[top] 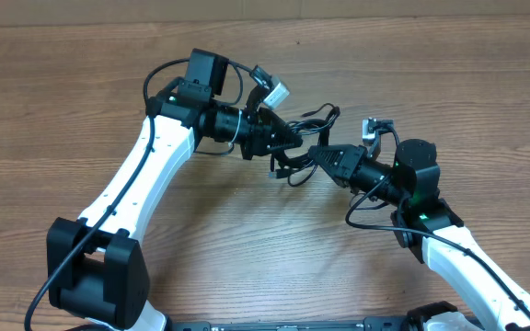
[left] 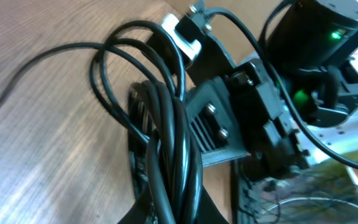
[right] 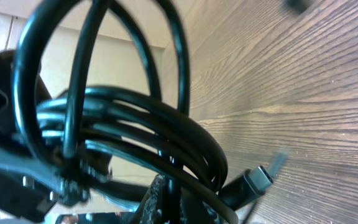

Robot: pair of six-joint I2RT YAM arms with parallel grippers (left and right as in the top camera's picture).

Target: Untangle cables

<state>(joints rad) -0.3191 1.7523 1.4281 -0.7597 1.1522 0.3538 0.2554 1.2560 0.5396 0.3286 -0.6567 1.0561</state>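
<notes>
We see the left gripper (top: 291,140) and the right gripper (top: 318,154) tip to tip above the middle of the brown wooden tabletop (top: 247,239). The bundle of thin black flexible cables (top: 323,118) hangs between them. The left gripper is closed narrowly on the cables, which in its wrist view run as several parallel strands straight out from between its fingers, with wide loops opening to the left of it. The right gripper is also closed tightly on the cables. In its own wrist view, the strands curve in a thick arc just in front of it, and one small black plug (right: 253,180) sticks out to its right, above the tabletop.
</notes>
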